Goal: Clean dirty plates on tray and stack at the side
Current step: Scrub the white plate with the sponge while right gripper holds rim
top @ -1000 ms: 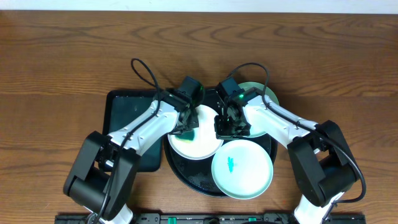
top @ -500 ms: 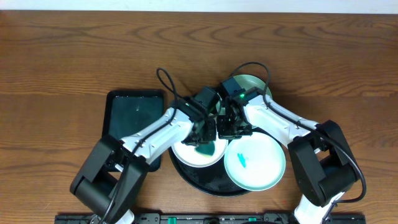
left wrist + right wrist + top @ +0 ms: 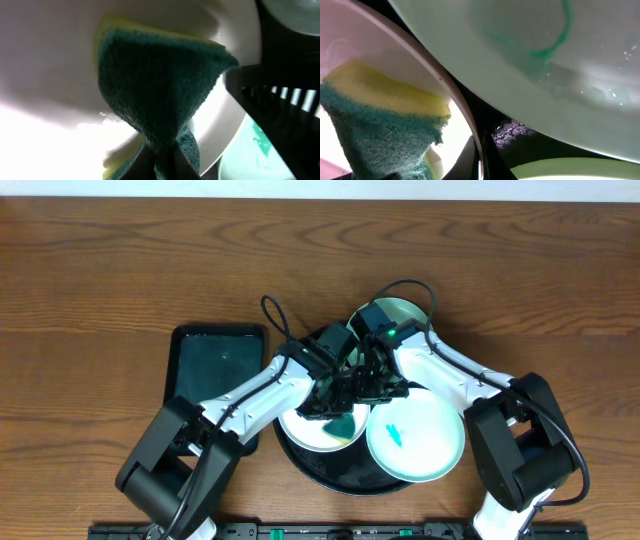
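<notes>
A white plate [image 3: 300, 428] lies on the left of the black round tray [image 3: 310, 470]. My left gripper [image 3: 335, 405] is shut on a green and yellow sponge [image 3: 342, 423] and presses it on the white plate [image 3: 50, 60]; the sponge [image 3: 160, 85] fills the left wrist view. My right gripper [image 3: 375, 385] is shut on the white plate's rim [image 3: 460, 100]. A mint plate with a teal smear [image 3: 415, 435] sits at the tray's right, its edge over the rim. A second mint plate [image 3: 405, 315] sits at the tray's back.
A rectangular dark-green tray [image 3: 215, 365] lies left of the black tray, under my left arm. Bare wood tabletop [image 3: 560, 300] spreads to the right, left and back. Both arms cross over the black tray's middle.
My left gripper has moved right and back with the sponge across the white plate. The smeared mint plate has shifted right, toward the tray's edge. The right gripper has stayed near the white plate's rim.
</notes>
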Available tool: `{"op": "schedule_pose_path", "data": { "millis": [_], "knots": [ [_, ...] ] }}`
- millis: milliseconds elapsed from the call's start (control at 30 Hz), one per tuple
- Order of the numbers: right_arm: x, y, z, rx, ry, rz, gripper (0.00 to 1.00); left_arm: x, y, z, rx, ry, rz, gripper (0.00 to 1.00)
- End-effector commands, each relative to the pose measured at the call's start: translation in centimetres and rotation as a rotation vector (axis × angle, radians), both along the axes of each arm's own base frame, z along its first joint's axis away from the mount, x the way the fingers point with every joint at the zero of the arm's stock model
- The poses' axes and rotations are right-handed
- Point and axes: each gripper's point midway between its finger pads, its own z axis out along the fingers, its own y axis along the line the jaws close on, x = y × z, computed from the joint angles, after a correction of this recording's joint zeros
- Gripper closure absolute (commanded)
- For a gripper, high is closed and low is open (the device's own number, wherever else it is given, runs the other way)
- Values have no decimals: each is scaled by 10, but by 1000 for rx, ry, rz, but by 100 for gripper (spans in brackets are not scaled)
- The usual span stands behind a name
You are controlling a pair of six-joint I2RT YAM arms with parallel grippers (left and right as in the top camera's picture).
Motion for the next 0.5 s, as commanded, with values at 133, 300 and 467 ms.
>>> {"op": "schedule_pose_path", "data": {
  "millis": [133, 300, 467],
  "knots": [
    [-4, 5, -1, 4, 5, 8, 99, 17, -22, 8, -136, -19, -1, 93],
    [-4, 5, -1, 4, 5, 8, 99, 48, 19, -4, 23, -111, 100, 93],
    [-4, 5, -1, 3, 5, 8, 99, 61, 61, -10, 169, -148, 152, 93]
  ]
}}
